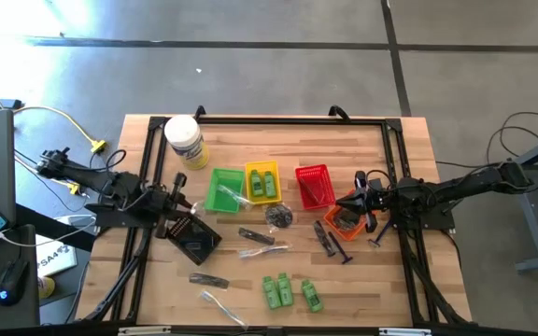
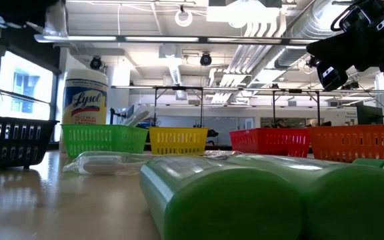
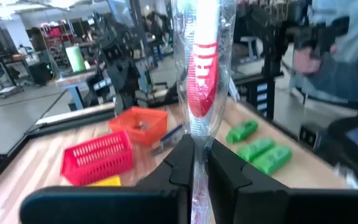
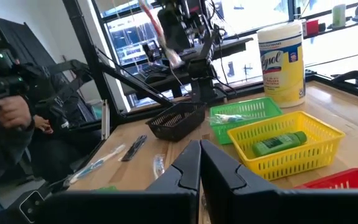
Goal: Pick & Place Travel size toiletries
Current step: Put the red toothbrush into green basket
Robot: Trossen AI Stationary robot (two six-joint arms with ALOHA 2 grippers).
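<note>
Clear-wrapped stick (image 3: 202, 68) stands upright, pinched at its lower end by the left gripper (image 3: 196, 163), lifted near the table's (image 1: 381, 289) left edge beside the black basket (image 1: 197, 245). Green basket (image 1: 220, 190) lies just inward, likely its drop spot. Right gripper (image 4: 199, 163), fingers pressed together and empty, hovers by the orange basket (image 1: 345, 218).

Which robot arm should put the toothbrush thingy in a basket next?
Probably the left. The left gripper is shut on the clear-wrapped stick, up by the black basket. The right gripper is shut and empty, over by the orange basket.
</note>
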